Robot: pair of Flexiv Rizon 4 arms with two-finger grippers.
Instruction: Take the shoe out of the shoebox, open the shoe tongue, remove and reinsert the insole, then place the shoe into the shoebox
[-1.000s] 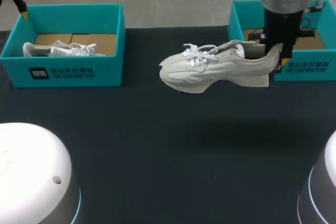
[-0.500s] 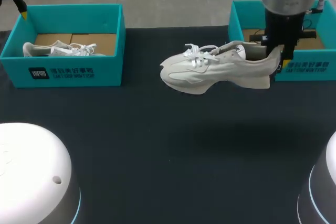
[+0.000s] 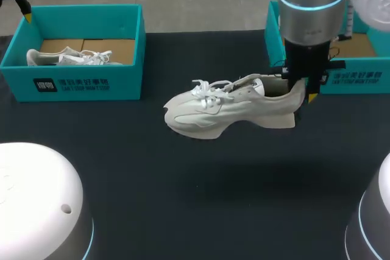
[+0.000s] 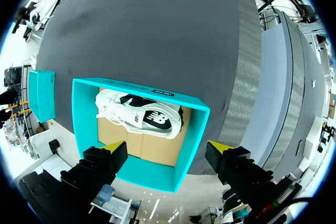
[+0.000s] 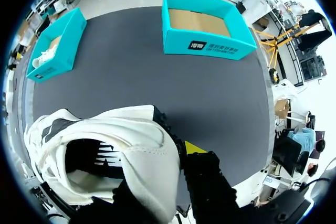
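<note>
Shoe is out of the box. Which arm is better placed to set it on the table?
Right. The right gripper is shut on the heel of the shoe, over the middle of the table. The left gripper hangs open above the left shoebox, away from the shoe.

Silver right arm point(image 3: 308, 10), cyan light ring, black yellow-tipped fingers point(image 4: 102, 161)

A second teal box point(image 3: 79, 83) holding another pale shoe point(image 3: 67, 58) sits on the dark table point(image 3: 183, 199)
</note>
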